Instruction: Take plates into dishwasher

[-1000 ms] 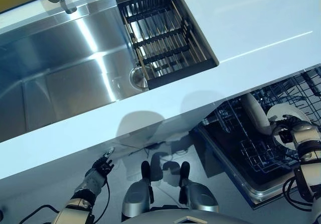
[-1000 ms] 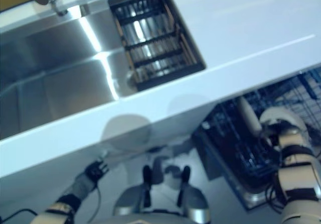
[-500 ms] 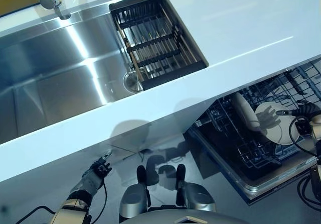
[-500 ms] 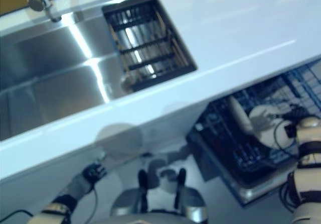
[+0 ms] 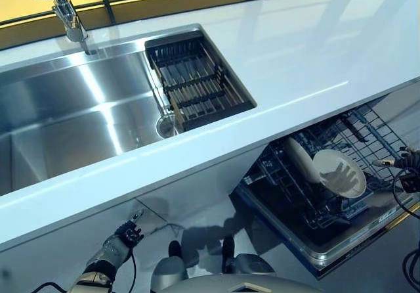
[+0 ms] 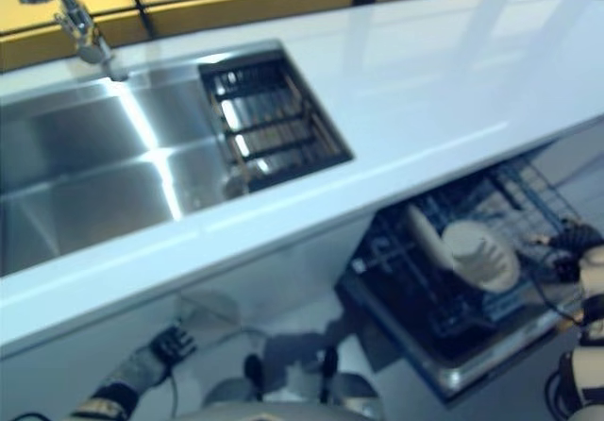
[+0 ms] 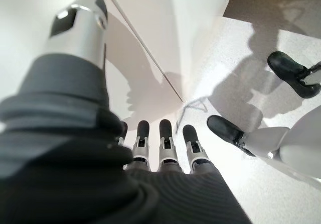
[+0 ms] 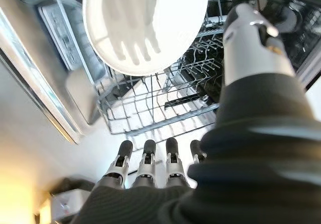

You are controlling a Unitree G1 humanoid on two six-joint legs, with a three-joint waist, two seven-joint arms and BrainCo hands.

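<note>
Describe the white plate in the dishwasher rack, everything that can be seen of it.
The plate is round, plain white and glossy, with a shallow well and a raised rim, and looks like ceramic. It lies tilted well over, face up, among the wire tines of the dishwasher's pulled-out lower rack, below the counter edge. A second pale dish stands just behind it in the same rack. A finger-shaped shadow falls across its face. The right hand is off it, fingers straight, clear of the rim.
</note>
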